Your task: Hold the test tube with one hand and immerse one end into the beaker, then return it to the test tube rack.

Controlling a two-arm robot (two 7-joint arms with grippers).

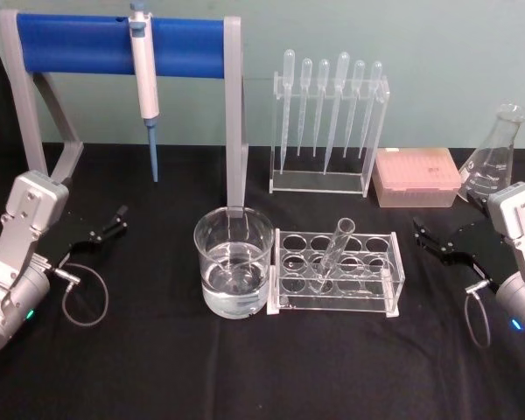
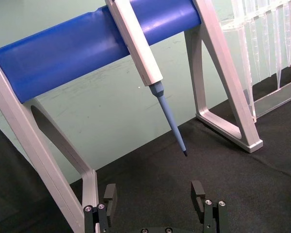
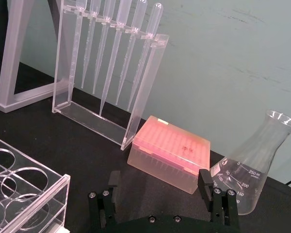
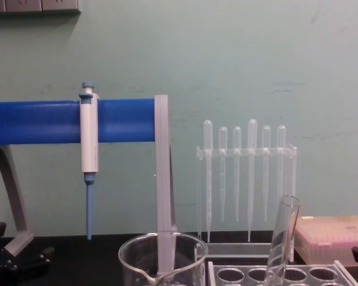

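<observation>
The test tube leans in a hole of the clear rack at the table's centre; its flared rim tilts to the right in the chest view. Just left of the rack stands the beaker, holding some clear liquid, and its rim and spout show low in the chest view. My left gripper hovers open and empty at the table's left, well apart from the beaker. In the left wrist view its fingers are spread. My right gripper sits open and empty to the right of the rack, fingers apart.
A blue-and-white pipettor hangs on a blue-barred stand at the back left. Behind the rack stand a holder of plastic pipettes, a pink tip box and a conical flask. Black cloth covers the table.
</observation>
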